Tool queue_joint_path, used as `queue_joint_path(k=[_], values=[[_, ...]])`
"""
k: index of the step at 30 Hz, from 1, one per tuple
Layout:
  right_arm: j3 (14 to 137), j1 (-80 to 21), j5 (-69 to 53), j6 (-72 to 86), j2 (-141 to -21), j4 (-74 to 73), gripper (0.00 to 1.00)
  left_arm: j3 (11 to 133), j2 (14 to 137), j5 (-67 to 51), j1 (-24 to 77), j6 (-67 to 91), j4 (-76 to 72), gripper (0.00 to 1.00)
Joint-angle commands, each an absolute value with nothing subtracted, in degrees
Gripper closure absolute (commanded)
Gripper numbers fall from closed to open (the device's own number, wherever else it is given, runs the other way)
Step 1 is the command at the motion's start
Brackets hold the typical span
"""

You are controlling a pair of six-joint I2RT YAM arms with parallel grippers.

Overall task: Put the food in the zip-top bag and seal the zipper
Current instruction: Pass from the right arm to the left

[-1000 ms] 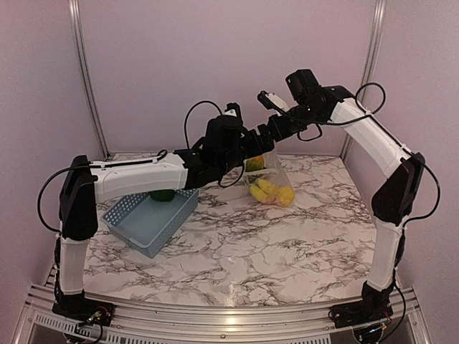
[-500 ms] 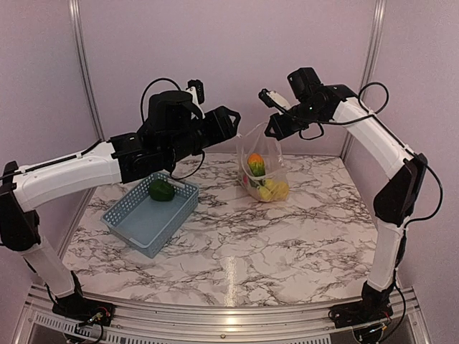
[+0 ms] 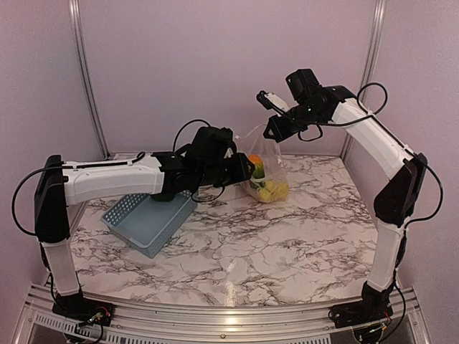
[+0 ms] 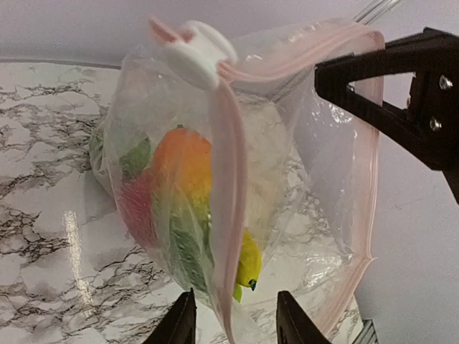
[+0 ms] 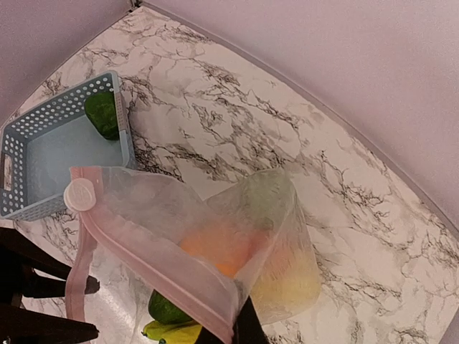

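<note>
1. Clear, crinkly thin-plastic zip-top bag [image 4: 301, 215] hangs from the right jaws [image 3: 271, 132], which are clamped together on one end of its mouth edge. The body sags below them. Cannot tell whether its bottom touches the tabletop.
2. Glossy toy food is bunched low in the bag, beneath both jaws: round orange piece [image 4: 183, 161], red piece [image 4: 136, 208], yellow piece [image 4: 247, 261], green bits between them.
3. One dark green piece [image 5: 104, 115] is not in the bag. It lies in the blue-grey slotted plastic basket [image 5: 54, 154], well apart from the right jaws.
4. Narrow pinkish zipper [image 4: 228, 179] is unsealed, mouth gaping. A white slider [image 4: 197, 50] sits at the end away from the right jaws.
5. Left jaws [image 4: 235, 326] stand apart, one finger either side of the hanging zipper run, not pinching it.
6. Handling, by judgement: the film is light, limp and slippery, and the load will swing if lifted. Best to grip the stiffer zipper strip, never the film. A pull along the strip needs the right jaws to hold as anchor.
7. White-grey marbled tabletop [image 5: 237, 136], smooth and hard. Plain lilac walls [image 3: 215, 64] stand close behind the jaws.
</note>
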State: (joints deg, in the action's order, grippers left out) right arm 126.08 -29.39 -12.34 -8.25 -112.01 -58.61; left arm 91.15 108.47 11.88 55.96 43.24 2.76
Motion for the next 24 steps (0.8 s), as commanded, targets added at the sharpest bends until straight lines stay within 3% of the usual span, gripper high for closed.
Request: queue_joint_path(k=[1, 3, 7, 8, 11, 14, 19, 24], values=[[123.80, -29.87, -11.67, -10.04, -109.30, -57.67, 1.00, 94.37, 111.26, 6.76, 53.63, 48.33, 2.31, 0.67], [122.45, -29.85, -11.64, -10.69, -108.57, -58.13, 0.99, 96.09, 112.64, 6.02, 53.29, 49.10, 2.66, 0.77], [119.77, -29.88, -11.80, -12.15, -106.55, -60.08, 0.73, 97.20, 113.34, 5.80, 53.31, 48.96, 1.26, 0.98], [118.52, -29.85, -11.54, -12.35, -105.47, -60.45, 0.64, 97.14, 113.02, 6.05, 53.27, 48.82, 1.08, 1.00], [115.26, -29.88, -10.49, -12.74, -102.76, -61.11, 0.61, 96.25, 111.77, 7.15, 53.31, 48.33, 0.56, 1.00], [112.77, -29.79, -9.57, -12.54, -100.71, -60.98, 0.65, 95.63, 110.92, 7.31, 53.33, 48.16, 0.53, 1.00], [112.15, -29.79, -8.53, -11.79, -99.77, -61.08, 0.86, 95.71, 110.72, 6.92, 53.27, 48.12, 0.53, 1.00], [110.52, -29.79, -7.75, -11.49, -100.08, -60.65, 0.84, 96.78, 111.25, 5.99, 53.27, 47.81, 0.53, 1.00]])
